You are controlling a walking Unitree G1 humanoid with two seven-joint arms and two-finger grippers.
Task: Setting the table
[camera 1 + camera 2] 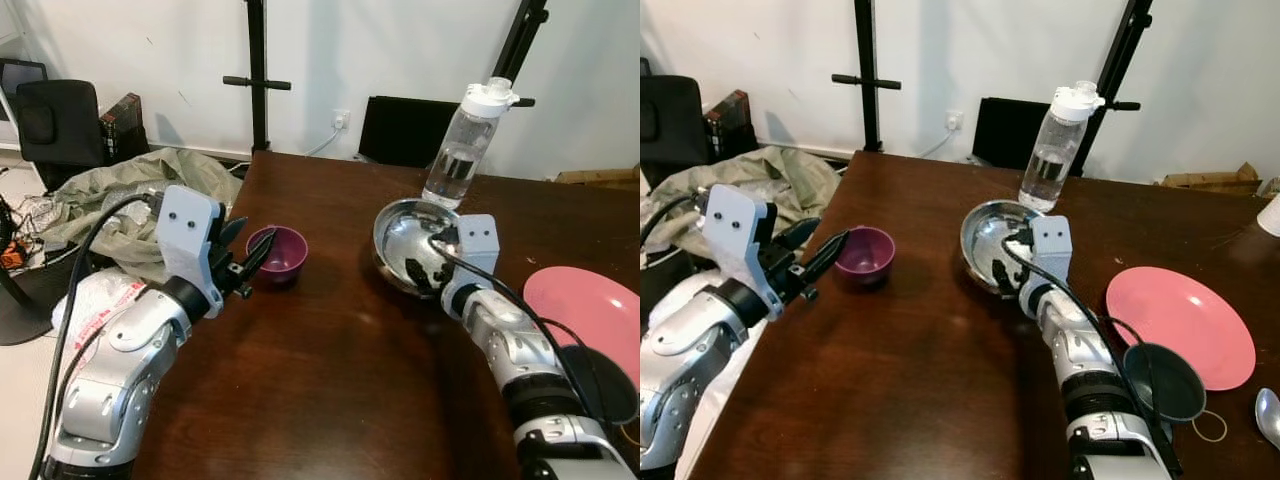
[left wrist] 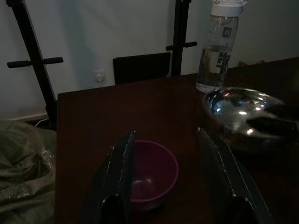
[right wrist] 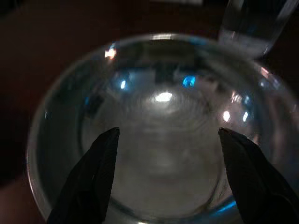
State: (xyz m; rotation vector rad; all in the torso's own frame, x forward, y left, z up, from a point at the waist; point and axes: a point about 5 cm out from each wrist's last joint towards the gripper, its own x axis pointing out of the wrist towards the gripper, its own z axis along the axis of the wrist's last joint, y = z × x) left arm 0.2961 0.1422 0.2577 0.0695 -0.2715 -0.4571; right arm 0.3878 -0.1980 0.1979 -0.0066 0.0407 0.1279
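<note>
Left eye view: left gripper (image 1: 243, 262) held well higher than the rim of the purple cup (image 1: 279, 255) by the left edge of the brown table (image 1: 330, 370), fingers spread; right gripper (image 1: 428, 268) over the steel bowl (image 1: 408, 240), just in front of the water bottle (image 1: 462, 148); pink plate (image 1: 592, 310) well off to the right. Right eye view: same layout, plus a small dark bowl (image 1: 1165, 382) overlapping the plate's near edge and a spoon (image 1: 1269, 415) at the far right. Left wrist view: dark; two fingers (image 2: 120, 172) parted, the cup seen between them but lower down, not gripped. Right wrist view: fingers (image 3: 93, 177) wide apart above the bowl's hollow, holding nothing. Likely risks: a push instead of a pinch could tip the light cup or slide it off the table edge; the slick, curved bowl rim could slip from the pads, and a shove forward could knock the bottle over.
</note>
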